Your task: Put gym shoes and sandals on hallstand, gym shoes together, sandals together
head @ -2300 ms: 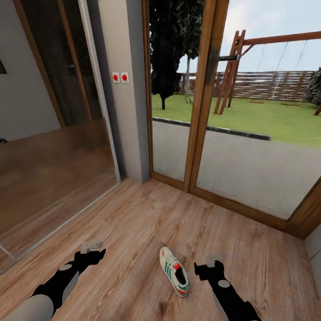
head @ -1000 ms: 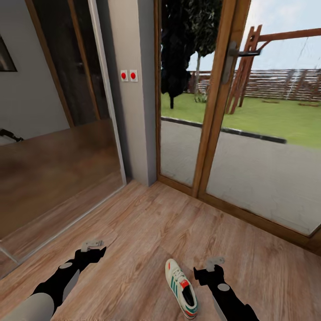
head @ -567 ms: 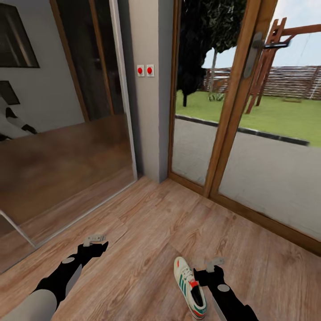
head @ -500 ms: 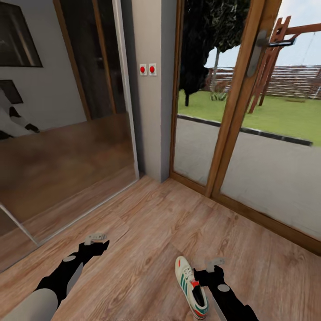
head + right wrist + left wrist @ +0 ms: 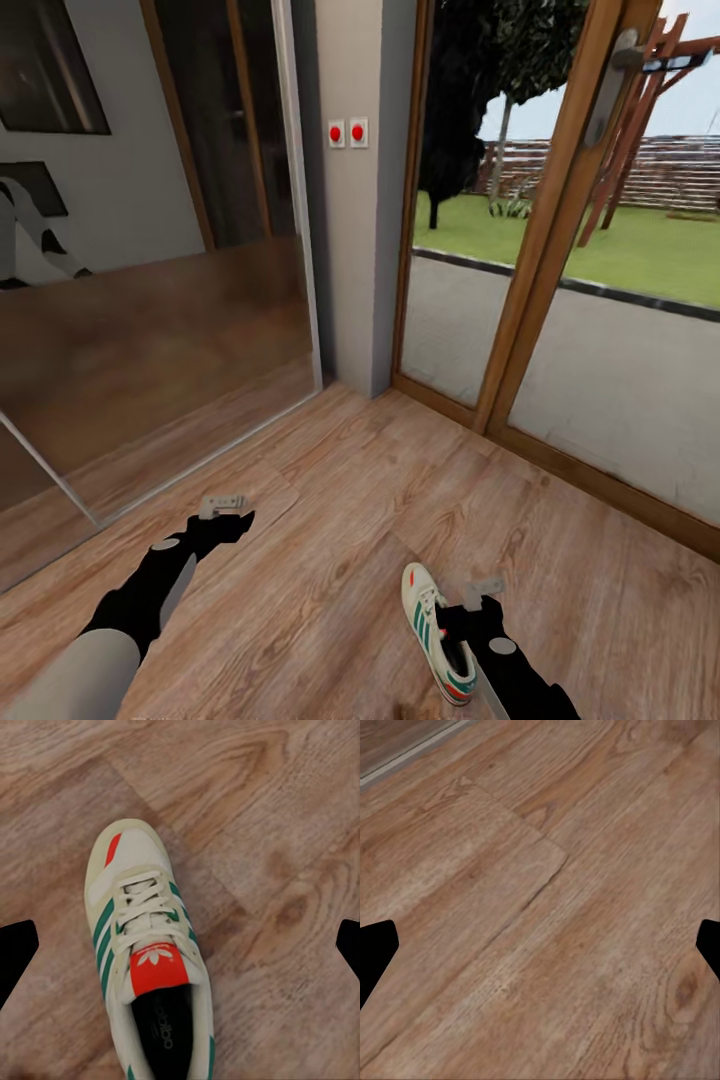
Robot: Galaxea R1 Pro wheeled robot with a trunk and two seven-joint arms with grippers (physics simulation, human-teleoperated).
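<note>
I see one gym shoe lying flat on the corridor floor, upright on its sole, below my right gripper and between its wide-spread fingers, untouched. My left gripper hangs well apart, fingers wide too, holding nothing over bare planks. Past the fingertips stands a wood-framed glass door.

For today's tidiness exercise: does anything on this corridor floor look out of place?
Yes: one gym shoe lies alone on the corridor floor near the glass door, upright on its sole, beside the right gripper.
</note>
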